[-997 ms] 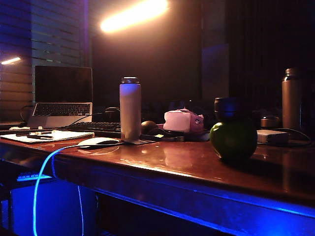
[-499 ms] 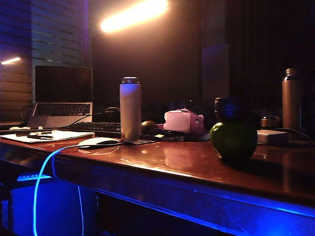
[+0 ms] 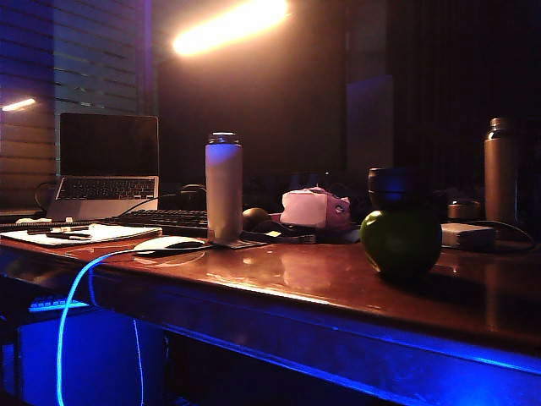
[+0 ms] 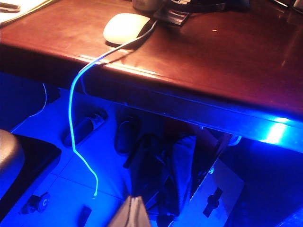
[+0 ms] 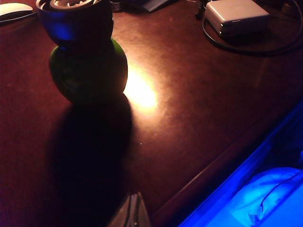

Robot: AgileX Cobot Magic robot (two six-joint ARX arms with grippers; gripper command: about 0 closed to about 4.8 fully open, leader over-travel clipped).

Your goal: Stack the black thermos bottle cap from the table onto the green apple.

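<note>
Tool tips of the right tool (image 5: 132,210), closed and empty, sit before the tabletop (image 5: 199,118) edge; beyond, the black thermos bottle cap (image 5: 75,19) rests upright atop the green apple (image 5: 87,71). Left tool (image 4: 132,213): apparently closed, farther off.

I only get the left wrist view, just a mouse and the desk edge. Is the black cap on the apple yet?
Observer: Yes, the black thermos bottle cap sits on top of the green apple, which rests on the table.
Operator: Which way up?
Observer: Open side up; the right wrist view shows its pale inner rim.
Operator: And the tools?
Observer: The right tool is shut above the table near its front edge, clear of the apple; your left tool looks shut, off the table's edge.
</note>
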